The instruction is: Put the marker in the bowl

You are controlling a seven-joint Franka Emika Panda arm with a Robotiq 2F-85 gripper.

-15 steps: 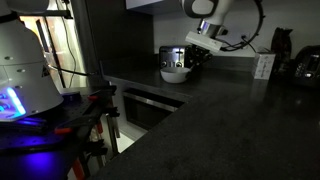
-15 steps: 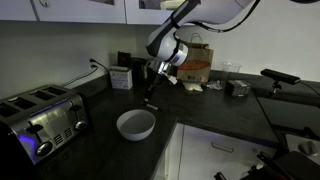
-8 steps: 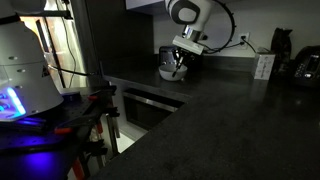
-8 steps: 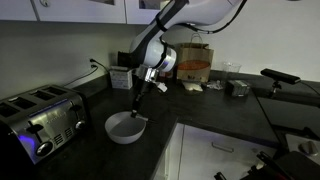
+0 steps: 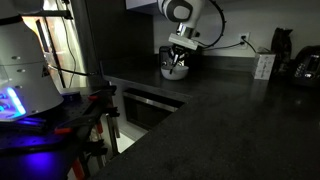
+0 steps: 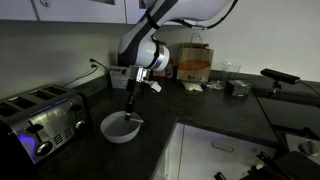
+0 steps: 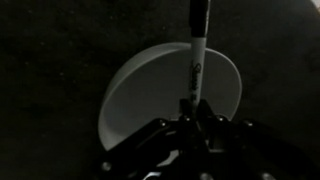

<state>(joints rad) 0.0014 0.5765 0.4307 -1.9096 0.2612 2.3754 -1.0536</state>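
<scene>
thin pale marker [image 7: 196,50] with dark lettering held near-horizontal, one end being pinched by gripper [image 7: 193,114], capped end sticking out past bowl rim, small round white bowl [image 6: 120,128] sitting upright directly beneath, looking empty

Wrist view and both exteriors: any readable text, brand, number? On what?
Thin pale marker: dark script mark along the barrel, reads 'Sharpie'.
White box against the wall in an exterior view: any print too small to read.
Nothing else legible.
</scene>
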